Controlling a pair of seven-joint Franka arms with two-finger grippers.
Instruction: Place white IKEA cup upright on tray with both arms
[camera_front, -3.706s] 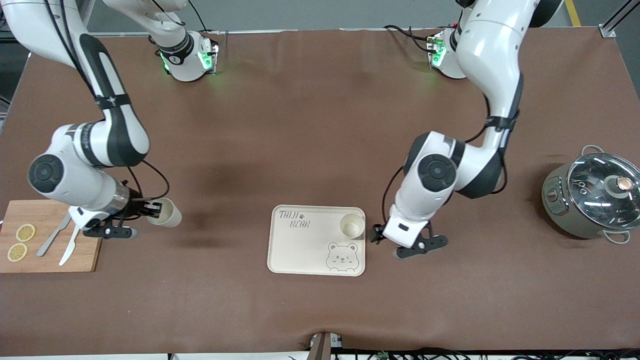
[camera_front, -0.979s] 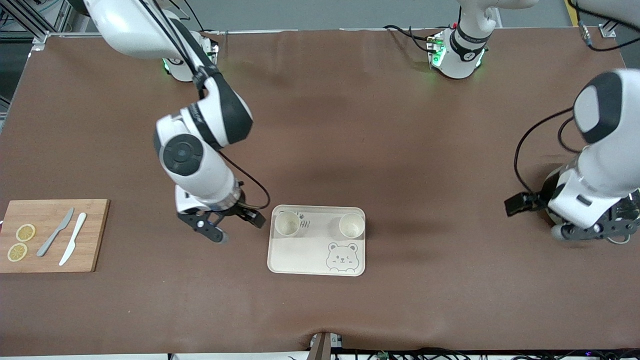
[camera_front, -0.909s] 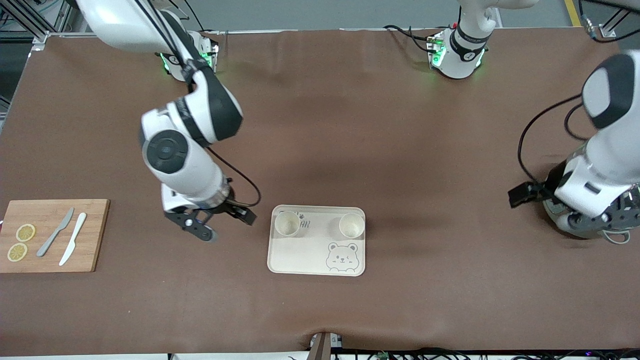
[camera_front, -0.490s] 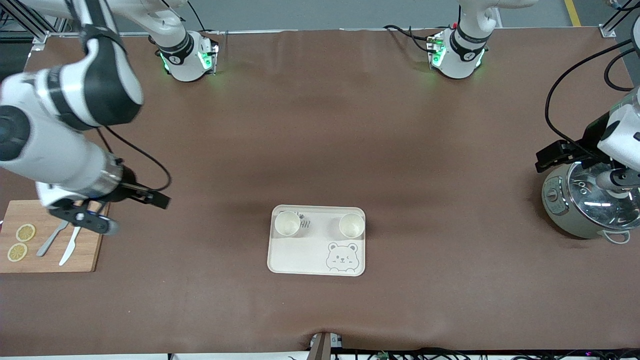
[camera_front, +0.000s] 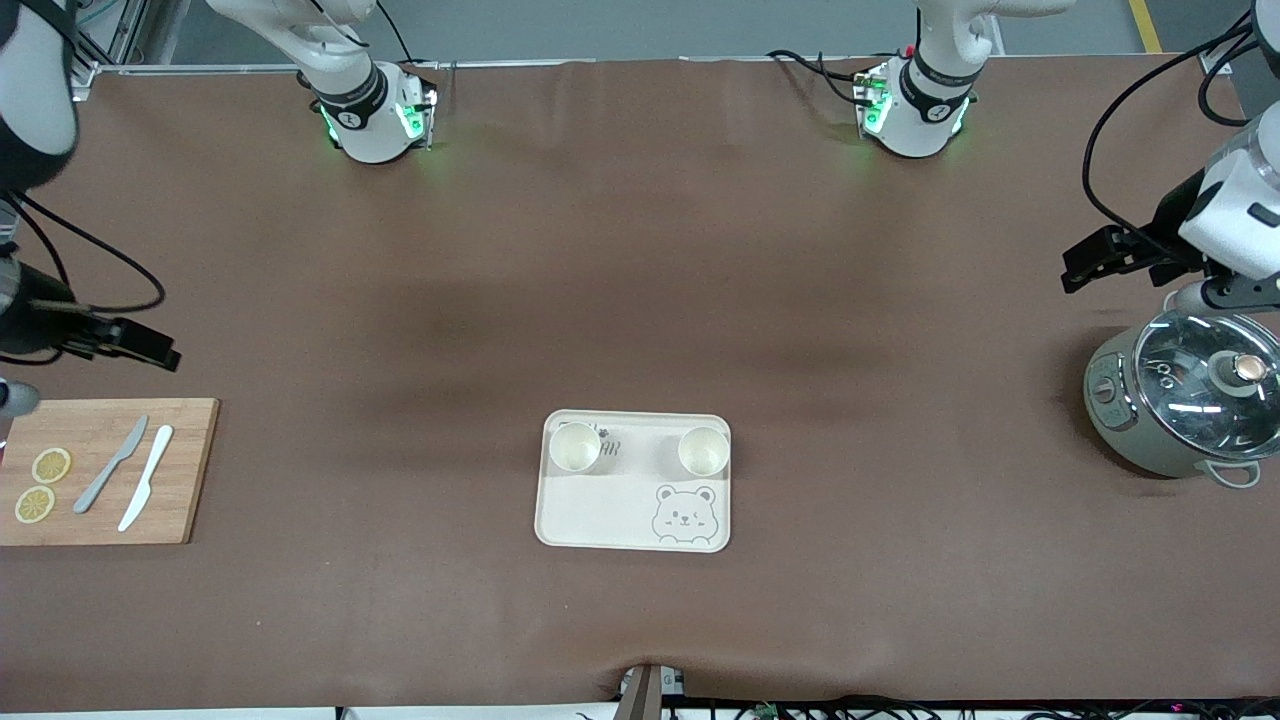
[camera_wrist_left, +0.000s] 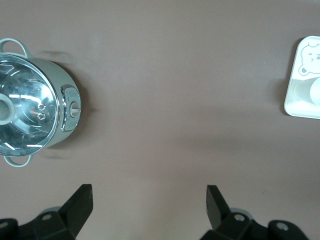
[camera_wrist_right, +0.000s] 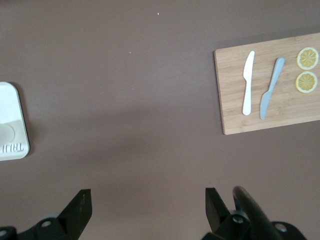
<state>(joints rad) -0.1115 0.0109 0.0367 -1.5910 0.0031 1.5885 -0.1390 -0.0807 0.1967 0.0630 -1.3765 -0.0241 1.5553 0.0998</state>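
Observation:
The cream tray (camera_front: 620, 505) with the bear drawing lies near the table's middle. Two white cups stand upright on its edge farthest from the front camera, one (camera_front: 575, 446) toward the right arm's end, one (camera_front: 703, 450) toward the left arm's end. My right gripper (camera_wrist_right: 147, 202) is open and empty, up in the air at the right arm's end by the cutting board. My left gripper (camera_wrist_left: 148, 200) is open and empty, up over the table beside the pot. The tray's edge shows in the left wrist view (camera_wrist_left: 300, 107) and the right wrist view (camera_wrist_right: 12, 107).
A wooden cutting board (camera_front: 180, 500) with two knives (camera_front: 130, 475) and two lemon slices (camera_front: 42, 484) lies at the right arm's end. A grey-green pot (camera_front: 1180, 400) with a glass lid stands at the left arm's end.
The right gripper set the second cup on the tray, let go and drew back up to the table's end. The left arm drew away from the tray to beside the pot.

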